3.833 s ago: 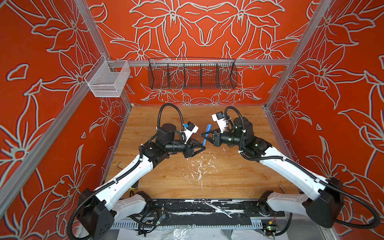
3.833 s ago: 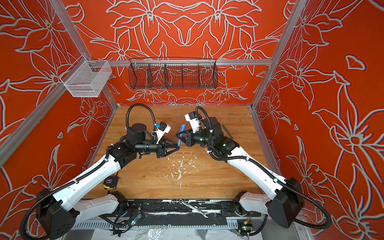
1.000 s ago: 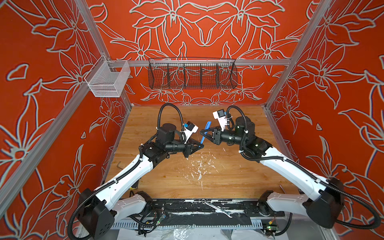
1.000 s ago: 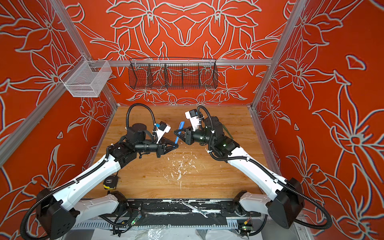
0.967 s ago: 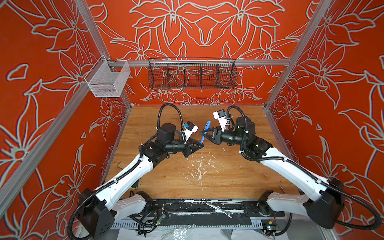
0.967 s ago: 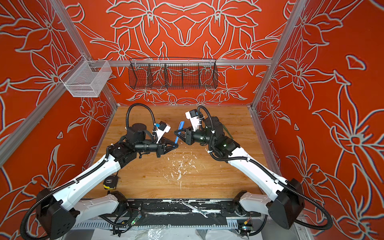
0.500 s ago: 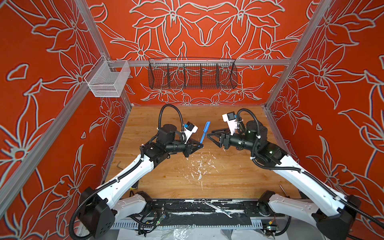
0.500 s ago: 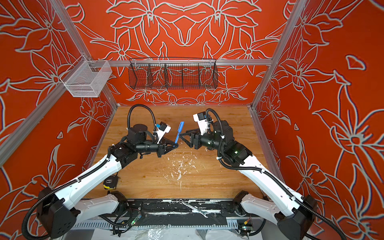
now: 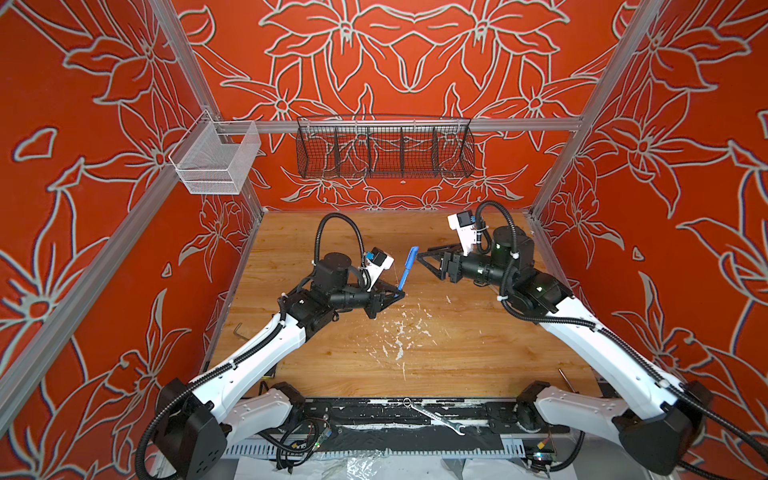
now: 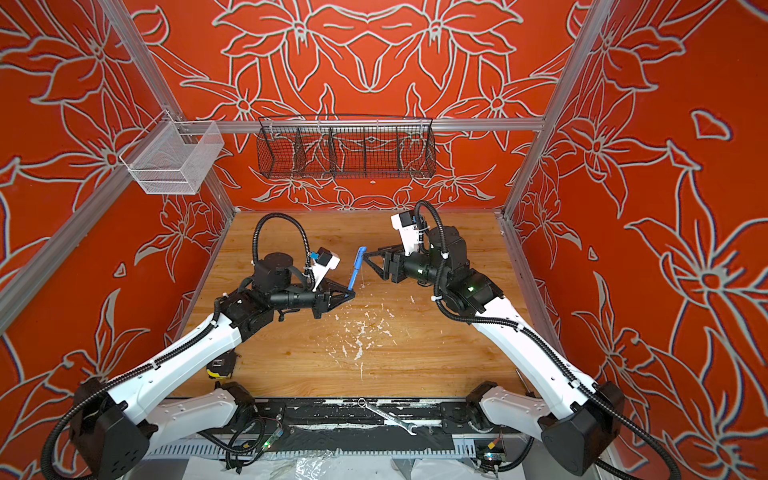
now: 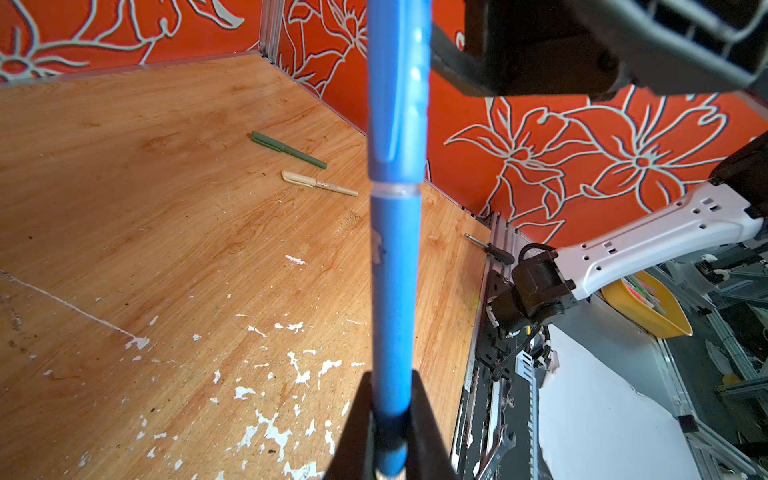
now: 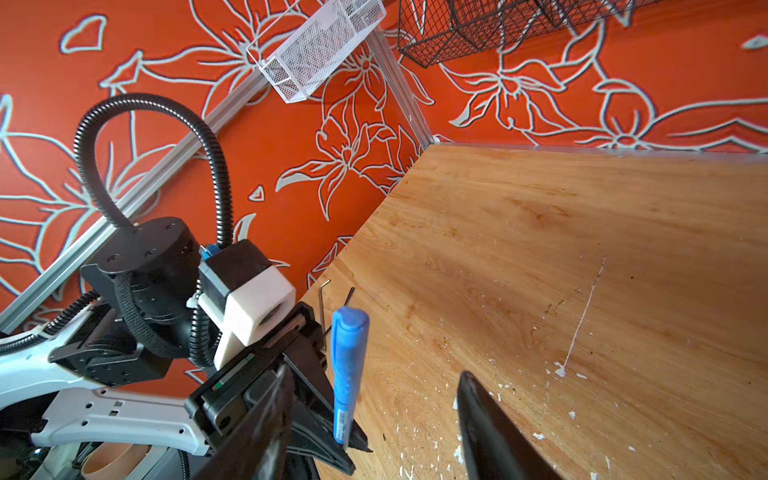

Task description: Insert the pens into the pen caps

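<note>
My left gripper (image 9: 399,296) (image 10: 351,296) is shut on the lower end of a blue pen (image 9: 404,276) (image 10: 354,274), which stands nearly upright above the table. A blue pen cap (image 9: 412,254) (image 11: 397,104) (image 12: 350,340) sits on its upper end. In the left wrist view the pen (image 11: 394,282) rises from between the closed jaws of my left gripper (image 11: 390,386). My right gripper (image 9: 422,257) (image 12: 374,374) is open and holds nothing, just to the right of the cap. A capped green pen (image 11: 289,150) and a capped beige pen (image 11: 319,183) lie on the table near the right wall.
A black wire basket (image 9: 384,151) and a white mesh basket (image 9: 214,164) hang on the walls. A silver wrench (image 9: 436,419) lies on the front rail. At the table's left edge is a hex key (image 9: 237,330) and at its right edge a screwdriver (image 11: 490,249). White flecks mark the wood.
My right gripper has opened, let go of the blue cap and drawn back to the right. My left gripper has closed on the lower end of the capped blue pen, which now leans slightly more.
</note>
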Action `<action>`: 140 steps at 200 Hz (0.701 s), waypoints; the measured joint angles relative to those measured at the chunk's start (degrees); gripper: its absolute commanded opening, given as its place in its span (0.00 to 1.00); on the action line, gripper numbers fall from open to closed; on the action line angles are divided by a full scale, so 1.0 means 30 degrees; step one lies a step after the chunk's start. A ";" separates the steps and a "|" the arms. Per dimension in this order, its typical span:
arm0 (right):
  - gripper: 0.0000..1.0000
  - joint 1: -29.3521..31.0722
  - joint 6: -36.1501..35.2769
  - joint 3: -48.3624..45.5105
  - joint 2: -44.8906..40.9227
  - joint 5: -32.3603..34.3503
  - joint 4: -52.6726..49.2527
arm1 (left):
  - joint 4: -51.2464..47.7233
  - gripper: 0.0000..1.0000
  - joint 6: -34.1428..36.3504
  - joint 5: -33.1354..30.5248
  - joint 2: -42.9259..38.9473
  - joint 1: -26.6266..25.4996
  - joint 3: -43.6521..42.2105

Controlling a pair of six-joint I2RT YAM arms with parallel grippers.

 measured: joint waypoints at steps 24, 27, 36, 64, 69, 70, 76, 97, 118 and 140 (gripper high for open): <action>0.63 0.0000 0.0233 0.0087 0.0678 -0.0612 0.0634 | 0.0007 0.00 0.0000 0.0007 -0.0080 0.0000 0.0000; 0.63 0.0000 0.0262 0.0102 0.0765 -0.0699 0.0729 | 0.0007 0.00 0.0007 0.0007 -0.0080 0.0000 0.0000; 0.63 0.0000 0.0372 0.0160 0.0976 -0.0903 0.0903 | 0.0007 0.00 0.0007 0.0022 -0.0080 0.0000 0.0000; 0.63 0.0000 0.0619 0.0182 0.1362 -0.1413 0.1705 | 0.0007 0.00 0.0000 0.0051 -0.0080 0.0000 0.0000; 0.63 0.0000 0.0648 0.0204 0.1392 -0.1472 0.1814 | 0.0007 0.00 0.0007 0.0058 -0.0080 0.0000 0.0000; 0.63 0.0000 0.0656 0.0204 0.1399 -0.1472 0.1829 | 0.0007 0.00 0.0007 0.0058 -0.0080 0.0000 0.0000; 0.63 0.0000 0.0699 0.0233 0.1443 -0.1566 0.1931 | 0.0007 0.00 0.0007 0.0058 -0.0080 0.0000 0.0000; 0.61 0.0000 0.0780 0.0364 0.1610 -0.1770 0.2229 | 0.0007 0.00 0.0007 0.0066 -0.0080 0.0000 0.0000; 0.58 0.0000 0.0867 0.0707 0.1902 -0.1902 0.2375 | 0.0007 0.00 0.0015 0.0073 -0.0080 -0.0007 0.0000; 0.55 0.0000 0.0896 0.0925 0.2127 -0.1967 0.2433 | 0.0007 0.00 0.0022 0.0124 -0.0080 0.0000 0.0000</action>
